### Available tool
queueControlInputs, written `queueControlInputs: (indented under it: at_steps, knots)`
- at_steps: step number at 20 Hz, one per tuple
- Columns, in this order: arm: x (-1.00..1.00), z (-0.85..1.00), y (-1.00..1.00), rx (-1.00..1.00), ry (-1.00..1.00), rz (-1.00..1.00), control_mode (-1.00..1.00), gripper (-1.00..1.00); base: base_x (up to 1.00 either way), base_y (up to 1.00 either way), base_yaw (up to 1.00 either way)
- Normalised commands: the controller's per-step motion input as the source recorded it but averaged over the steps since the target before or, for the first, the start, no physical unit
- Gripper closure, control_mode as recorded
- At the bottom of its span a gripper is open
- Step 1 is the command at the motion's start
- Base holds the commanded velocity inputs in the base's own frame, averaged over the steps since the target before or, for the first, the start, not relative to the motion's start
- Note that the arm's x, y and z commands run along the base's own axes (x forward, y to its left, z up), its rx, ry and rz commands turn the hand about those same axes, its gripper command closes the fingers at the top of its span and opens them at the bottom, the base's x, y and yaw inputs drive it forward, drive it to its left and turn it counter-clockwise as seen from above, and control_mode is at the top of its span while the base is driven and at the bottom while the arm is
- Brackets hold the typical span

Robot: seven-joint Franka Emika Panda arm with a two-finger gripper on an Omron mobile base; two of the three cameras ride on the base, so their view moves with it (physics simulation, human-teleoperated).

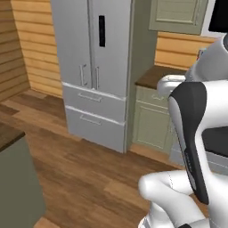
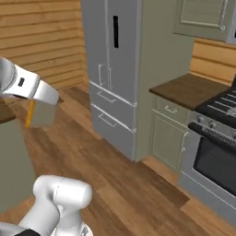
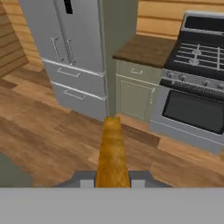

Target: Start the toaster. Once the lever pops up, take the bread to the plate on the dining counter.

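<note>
your gripper (image 3: 113,181) is pinching the bread (image 3: 112,151), the slice standing edge-on between the fingers, carried above the wood floor (image 3: 52,135) near the fridge (image 3: 65,48) and stove (image 3: 197,87).

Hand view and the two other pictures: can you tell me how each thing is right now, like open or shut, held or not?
bread: held edge-on between the fingers, off any surface, above the wood floor
gripper: shut on the bread
fridge: both doors and both drawers shut
oven door: shut
green cabinet door: shut
drawer above it: shut
</note>
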Motion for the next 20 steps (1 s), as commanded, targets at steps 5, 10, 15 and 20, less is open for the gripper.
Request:
queueControlInputs:
  at_steps: [5,10,15,20]
  knots:
    - [0.00,0.00,0.00,0.00,0.00,0.00,1.00,1.00,0.97,-0.03,0.74]
    - [0.00,0.00,0.00,0.00,0.00,0.00,1.00,1.00,0.91,-0.06,0.77]
    - [0.00,0.00,0.00,0.00,0.00,0.00,1.00,1.00,0.93,-0.23,0.68]
    - [0.00,0.00,0.00,0.00,0.00,0.00,1.00,1.00,0.74,-0.75,0.46]
